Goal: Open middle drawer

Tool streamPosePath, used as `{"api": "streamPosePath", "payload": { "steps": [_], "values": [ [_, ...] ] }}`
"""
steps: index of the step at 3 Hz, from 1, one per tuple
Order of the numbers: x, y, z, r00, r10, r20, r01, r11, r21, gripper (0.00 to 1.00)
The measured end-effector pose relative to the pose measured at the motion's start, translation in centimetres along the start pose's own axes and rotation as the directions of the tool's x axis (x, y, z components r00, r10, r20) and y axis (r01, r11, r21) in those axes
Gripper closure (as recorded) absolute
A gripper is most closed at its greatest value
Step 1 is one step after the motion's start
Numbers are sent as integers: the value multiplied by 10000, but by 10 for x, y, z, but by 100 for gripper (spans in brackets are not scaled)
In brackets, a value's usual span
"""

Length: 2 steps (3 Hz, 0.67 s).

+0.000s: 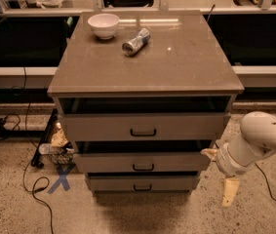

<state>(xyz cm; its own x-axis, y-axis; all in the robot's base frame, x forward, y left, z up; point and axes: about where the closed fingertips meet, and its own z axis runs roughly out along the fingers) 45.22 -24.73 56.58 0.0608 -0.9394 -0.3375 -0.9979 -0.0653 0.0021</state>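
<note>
Gripper point(217, 177) low, off right side of cabinet. Fingers point(230, 191) spread wide, holding nothing; upper fingertip just beside right end of middle drawer point(108, 163) face. Drawer lies left of gripper; its black bar handle point(143, 167) well to left, untouched. Dark gap above face, so drawer looks slightly out; full pull judged not done. Left: reach handle, close on it, draw outward. White bowl point(103, 25) and crushed can point(135, 41) far up-left, on cabinet top point(186, 67).

Desk top point(176, 57): smooth grey, satin sheen. Middle drawer point(108, 162) face: matt grey, with a black bar handle point(143, 167). Bowl point(103, 24): glossy white. Can point(136, 41): shiny metal. Gripper point(219, 178), below the desk's front right corner: smooth cream plastic-looking fingers, spread apart.
</note>
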Motion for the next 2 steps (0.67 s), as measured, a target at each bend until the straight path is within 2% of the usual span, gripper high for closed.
{"api": "streamPosePath", "payload": {
  "steps": [1,2],
  "values": [
    [7,-8,52,9980,-382,505,357,9982,492,0],
    [5,-20,86,9923,-964,784,881,9908,1028,0]
  ]
}}
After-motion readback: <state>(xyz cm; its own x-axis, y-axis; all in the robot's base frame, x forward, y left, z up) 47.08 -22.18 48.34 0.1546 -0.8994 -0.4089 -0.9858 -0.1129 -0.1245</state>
